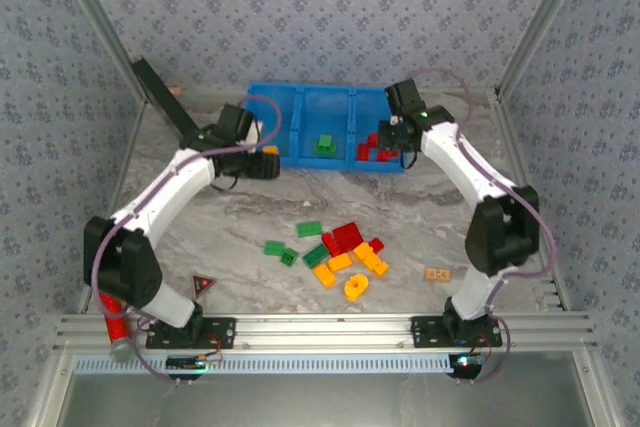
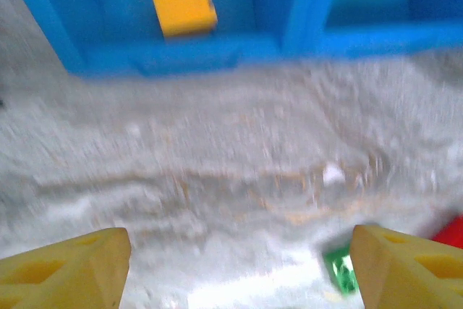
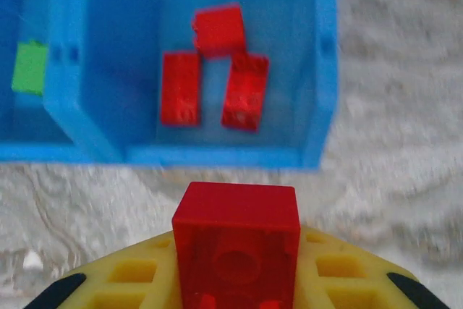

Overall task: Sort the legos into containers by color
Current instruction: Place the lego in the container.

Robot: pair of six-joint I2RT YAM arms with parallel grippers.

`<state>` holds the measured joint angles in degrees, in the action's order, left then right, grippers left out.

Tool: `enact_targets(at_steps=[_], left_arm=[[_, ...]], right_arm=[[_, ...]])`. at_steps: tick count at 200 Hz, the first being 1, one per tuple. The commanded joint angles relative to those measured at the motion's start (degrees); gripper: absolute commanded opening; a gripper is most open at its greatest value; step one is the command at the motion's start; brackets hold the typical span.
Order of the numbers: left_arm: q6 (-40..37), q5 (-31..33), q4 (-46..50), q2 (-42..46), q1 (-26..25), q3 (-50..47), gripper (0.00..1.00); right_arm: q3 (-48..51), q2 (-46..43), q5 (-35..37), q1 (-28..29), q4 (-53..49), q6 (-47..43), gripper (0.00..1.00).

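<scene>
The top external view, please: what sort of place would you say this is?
Probably a robot-manipulation test cell: an aluminium frame and patterned walls enclose a marble-look table with two bolted arms and a blue bin.

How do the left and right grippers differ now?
The left gripper stands open and empty; the right gripper is shut on a red brick. The left faces the bin compartment holding a yellow brick, the right the one with loose red bricks. Both have yellow fingers.

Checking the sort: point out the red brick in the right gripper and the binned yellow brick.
red brick [image 3: 236, 240], right wrist view, its near face.
yellow brick [image 2: 184, 6], left wrist view, its top face.
</scene>
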<state>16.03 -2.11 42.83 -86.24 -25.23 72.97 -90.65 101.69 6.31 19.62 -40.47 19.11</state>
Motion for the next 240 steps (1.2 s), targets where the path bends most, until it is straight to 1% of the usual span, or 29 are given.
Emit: enact_targets(at_steps=[1,19,39,57,75,99,115,181,184,197,228,240], left_arm=[[4.6,0.9,2.4,2.4,-4.8,-6.5,0.79],[7.6,1.2,2.1,2.1,-8.2,-10.8,0.79],[10.4,1.4,0.3,1.8,-10.9,-14.2,0.8],[11.9,0.0,-1.6,1.0,-11.7,-16.6,0.8],[12.3,-0.1,-1.7,0.1,-12.8,-17.1,0.8],[13.4,-1.1,-2.5,-1.1,-13.9,-17.9,0.8],[13.6,-0.6,-2.7,-2.5,-14.5,-18.2,0.8],[15.2,0.4,-3.6,-5.4,-14.5,-19.9,0.8],[15.3,0.4,-5.0,-5.6,-14.6,-20.0,0.8],[15.4,0.2,-5.3,-6.2,-14.6,-20.2,0.79],[15.7,-0.2,-6.0,-7.8,-14.7,-20.8,0.77],[15.7,-0.7,-6.3,-8.9,-14.7,-20.9,0.76]], right_arm=[[-7.6,7.6,1.7,-0.3,-0.8,-3.6,0.31],[-13.9,13.6,-0.1,-0.7,-2.2,-3.7,0.31],[-18.9,18.5,-0.2,-1.0,-4.1,-4.3,0.32],[-21.6,21.5,-0.5,-1.6,-4.8,-4.6,0.32],[-24.0,24.0,-0.8,-2.2,-5.9,-4.8,0.33],[-25.4,26.2,-1.2,-2.9,-6.0,-5.1,0.34],[-26.0,27.4,-1.5,-3.3,-6.0,-4.9,0.36],[-24.9,27.2,-2.7,-3.0,-4.2,-5.5,0.48],[-25.0,27.2,-2.8,-3.0,-4.3,-5.6,0.49],[-25.2,26.8,-2.8,-2.9,-4.6,-5.7,0.5],[-22.9,22.5,-3.2,-2.7,-5.0,-6.0,0.52],[-20.6,19.3,-3.1,-2.6,-4.8,-6.0,0.53]])
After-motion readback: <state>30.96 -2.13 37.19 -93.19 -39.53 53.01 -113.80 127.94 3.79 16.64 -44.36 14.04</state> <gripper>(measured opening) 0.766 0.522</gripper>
